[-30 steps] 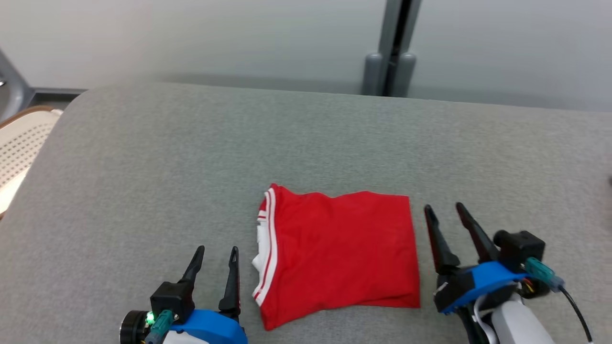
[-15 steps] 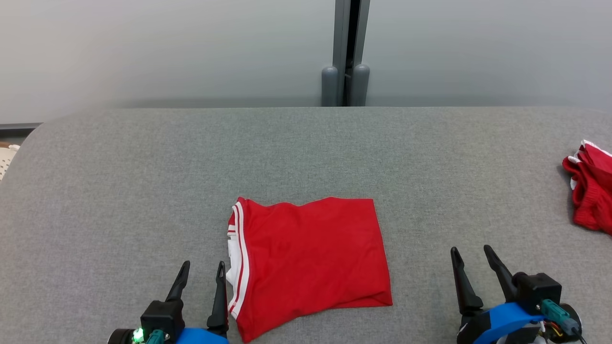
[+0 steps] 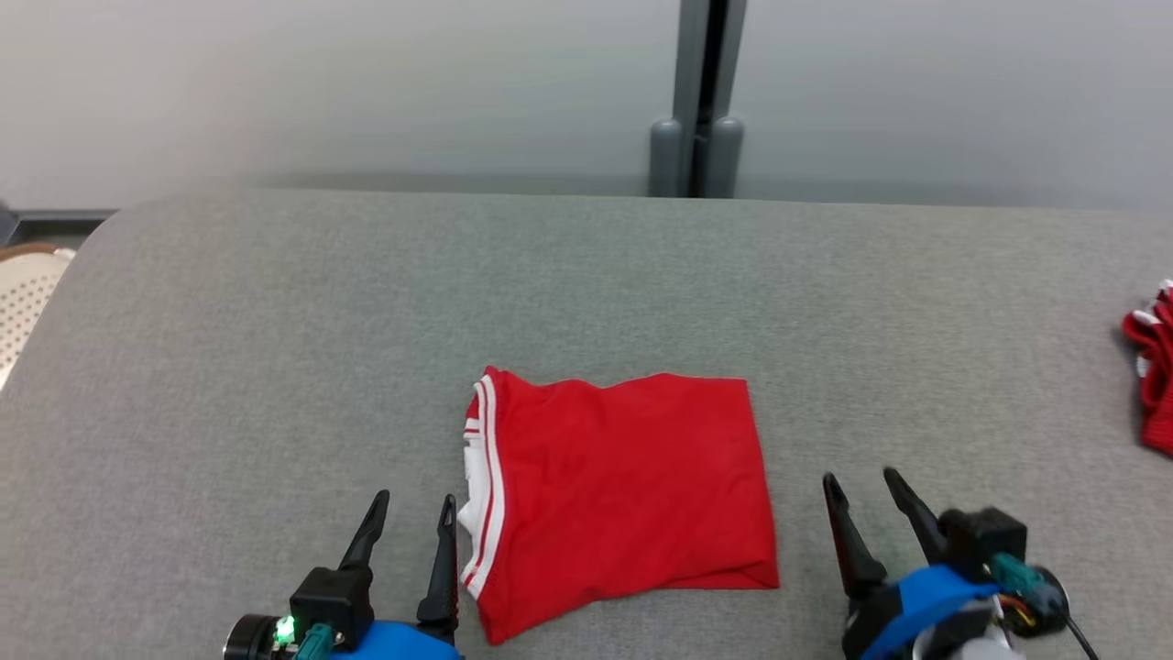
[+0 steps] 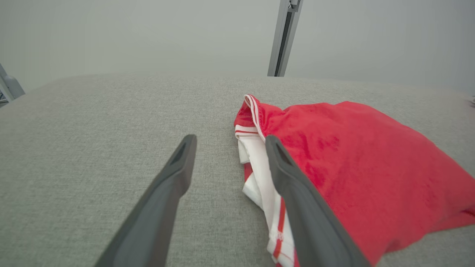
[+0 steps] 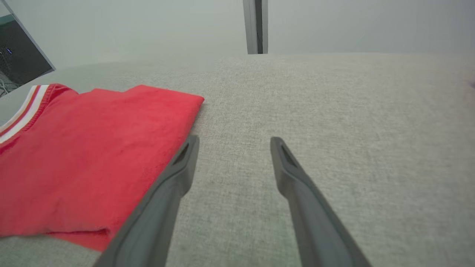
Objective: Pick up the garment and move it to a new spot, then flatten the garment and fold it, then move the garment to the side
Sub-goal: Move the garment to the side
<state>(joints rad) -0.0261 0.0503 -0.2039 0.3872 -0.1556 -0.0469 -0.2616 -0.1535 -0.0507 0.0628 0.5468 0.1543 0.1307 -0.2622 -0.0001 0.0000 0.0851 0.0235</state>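
Garment (image 3: 623, 495) lies folded flat, a red rectangle with white-striped trim, on the grey surface (image 3: 275, 348) between both sets of jaws; left gripper (image 3: 414, 500) spread open, empty, just beside the trim; right gripper (image 3: 860, 477) likewise open, near the plain opposite edge.

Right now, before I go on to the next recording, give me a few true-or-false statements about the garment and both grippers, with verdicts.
1. The red garment lies folded on the grey surface. True.
2. The left gripper is shut on the garment. False: its jaws stand open and hold nothing, beside the garment's white-striped edge.
3. The right gripper is open, off the garment's right edge. True.
4. A second red cloth lies at the surface's left edge. False: it lies at the far right edge of the head view.
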